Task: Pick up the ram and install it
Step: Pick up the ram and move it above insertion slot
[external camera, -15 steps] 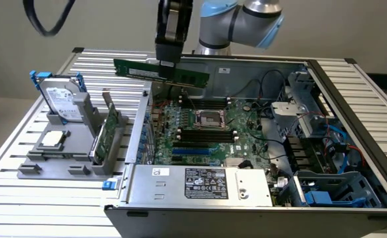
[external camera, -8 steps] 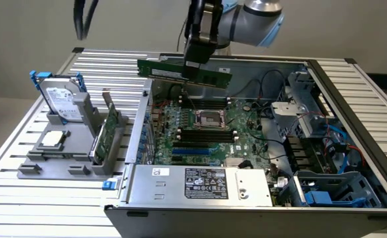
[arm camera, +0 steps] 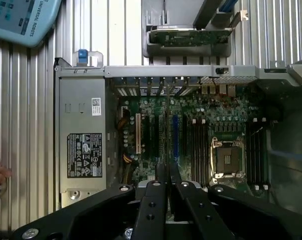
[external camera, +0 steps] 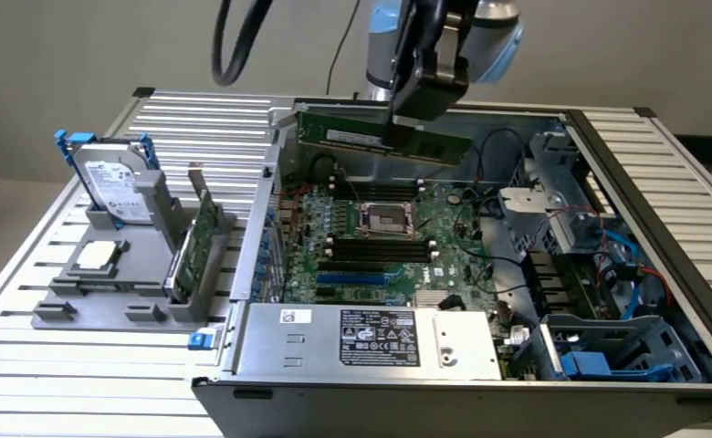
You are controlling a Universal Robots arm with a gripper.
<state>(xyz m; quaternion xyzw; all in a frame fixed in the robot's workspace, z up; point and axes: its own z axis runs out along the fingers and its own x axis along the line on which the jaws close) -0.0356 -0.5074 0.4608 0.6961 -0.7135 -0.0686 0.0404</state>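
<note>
Above the open computer case point(external camera: 478, 406), the claw point(external camera: 403, 128) is clamping the ram point(external camera: 338, 134) by its top edge, stick hanging tilted. Black memory slots point(external camera: 381, 248) are lying well below the claw; holding the ram parallel to them would probably serve alignment best.

The work is carried by a table point(external camera: 39, 365) of ribbed, silver metal slats. 2 things are set directly on it: an open computer case point(external camera: 478, 406), laid on its side toward the exterior view's right, and a grey fixture point(external camera: 61, 310), placed just beside the case at the exterior view's left. Bare slats are seen around both.
</note>
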